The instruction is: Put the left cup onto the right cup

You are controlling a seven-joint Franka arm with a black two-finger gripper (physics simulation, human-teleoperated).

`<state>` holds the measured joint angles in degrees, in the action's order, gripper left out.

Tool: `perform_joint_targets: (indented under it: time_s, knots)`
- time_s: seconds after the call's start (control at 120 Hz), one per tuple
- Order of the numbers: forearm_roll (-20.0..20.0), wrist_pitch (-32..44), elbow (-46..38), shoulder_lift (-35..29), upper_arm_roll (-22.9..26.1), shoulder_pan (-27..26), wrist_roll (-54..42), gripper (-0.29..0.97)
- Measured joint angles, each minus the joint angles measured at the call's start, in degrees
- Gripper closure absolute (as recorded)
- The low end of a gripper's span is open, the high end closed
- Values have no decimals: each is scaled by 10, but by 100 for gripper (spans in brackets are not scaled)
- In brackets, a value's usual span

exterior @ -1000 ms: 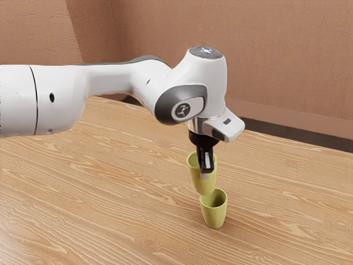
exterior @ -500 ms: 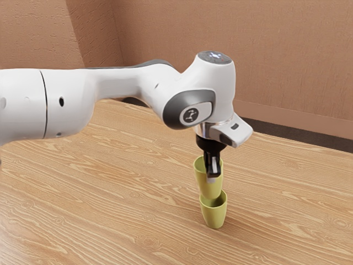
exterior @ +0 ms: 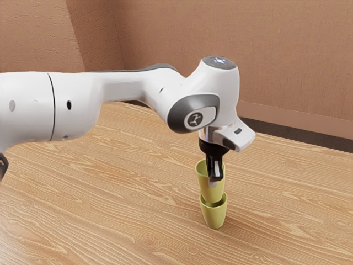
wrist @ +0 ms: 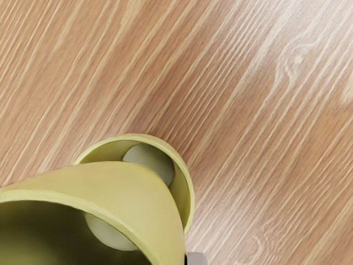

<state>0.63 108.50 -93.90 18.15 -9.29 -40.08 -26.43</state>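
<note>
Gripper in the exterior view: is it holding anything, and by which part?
Yes: the gripper is shut on the upper cup, its fingers pinching the rim wall, while that cup's base dips into the lower cup.

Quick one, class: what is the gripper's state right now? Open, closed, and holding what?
gripper: closed on the rim of the upper cup, whose base sits inside the lower cup.
</note>
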Motion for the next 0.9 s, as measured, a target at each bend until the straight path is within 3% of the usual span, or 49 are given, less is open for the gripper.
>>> perform_joint_targets:
  time_s: [0.9]
  knots:
    - [-5,8,-1,8,1,2,1,79]
